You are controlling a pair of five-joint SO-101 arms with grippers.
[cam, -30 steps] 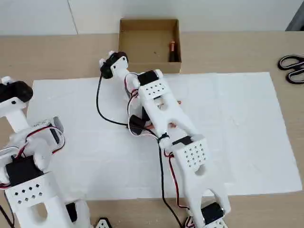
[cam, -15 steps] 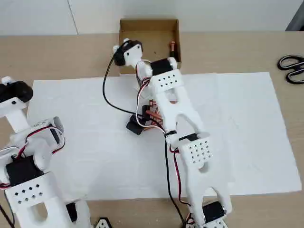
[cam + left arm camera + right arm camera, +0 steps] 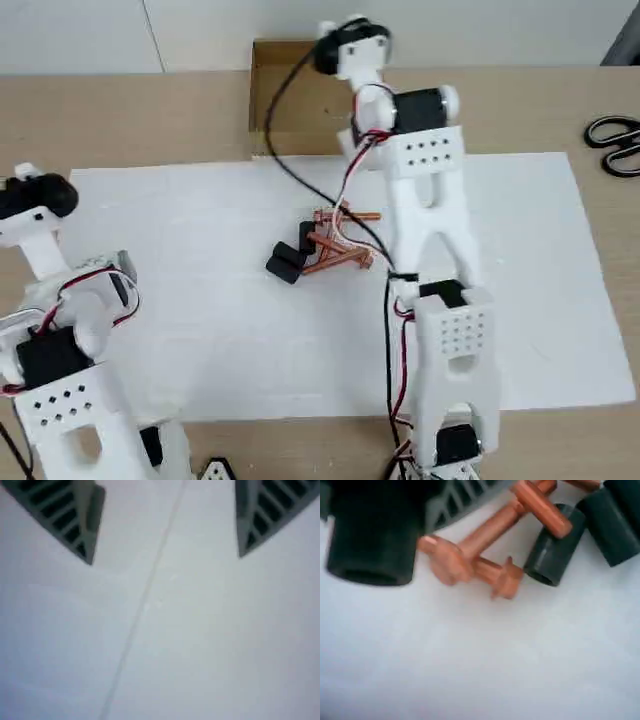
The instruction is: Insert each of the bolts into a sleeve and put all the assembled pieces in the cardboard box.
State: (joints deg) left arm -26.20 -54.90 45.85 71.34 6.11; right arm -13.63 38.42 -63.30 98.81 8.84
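The right gripper (image 3: pixel 350 45) has swung rightward over the paper, near the cardboard box (image 3: pixel 262 100); whether its jaws hold anything cannot be told. Copper bolts (image 3: pixel 335 252) and black sleeves (image 3: pixel 286 262) lie uncovered, heaped on the paper (image 3: pixel 200 300), so assembly work likely remains. The left gripper (image 3: pixel 165 552) hangs empty, jaws wide apart.

Brown cardboard box (image 3: pixel 265 65): 1, at table far edge.
White paper sheet (image 3: pixel 200 250): 1, on table centre.
Black-handled metal scissors (image 3: pixel 612 135): 1 pair, at table right edge.
Black cylindrical plastic sleeves (image 3: pixel 552 545): 4 in right wrist view.
Copper-coloured flanged metal bolts (image 3: pixel 487 530): overlapping pile at sheet centre, at least 3; exact count unclear.
White plastic robot arms (image 3: pixel 430 170): 2.
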